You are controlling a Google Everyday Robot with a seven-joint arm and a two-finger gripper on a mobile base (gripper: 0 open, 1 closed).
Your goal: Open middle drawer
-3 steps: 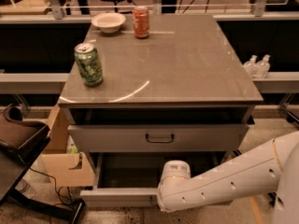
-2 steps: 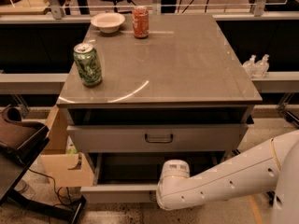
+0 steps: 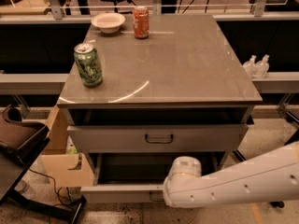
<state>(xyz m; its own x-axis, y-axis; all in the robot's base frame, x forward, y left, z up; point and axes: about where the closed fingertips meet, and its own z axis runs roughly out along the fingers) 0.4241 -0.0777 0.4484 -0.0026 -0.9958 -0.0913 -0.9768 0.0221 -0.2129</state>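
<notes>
Below tabletop [image 3: 187, 64], white arm [image 3: 243, 181] hides gripper at middle drawer front.

gripper hid. behind arm [image 3: 243, 181], mid drawer [image 3: 121, 193]

A grey tabletop [image 3: 187, 64], glossy enough to carry a curved streak of light near its front edge, holds 3 things. A green drink can [image 3: 88, 64] stands upright at 9 o'clock, close to the left edge. A shallow pale bowl [image 3: 108, 21] sits at 11 o'clock by the far edge. An orange-red can [image 3: 140, 21] stands upright just beside it, toward 12 o'clock, not touching. The gripper is hidden beneath the white arm [image 3: 224, 183] at 6 o'clock, at the front of the pulled-out middle drawer [image 3: 121, 192].
</notes>
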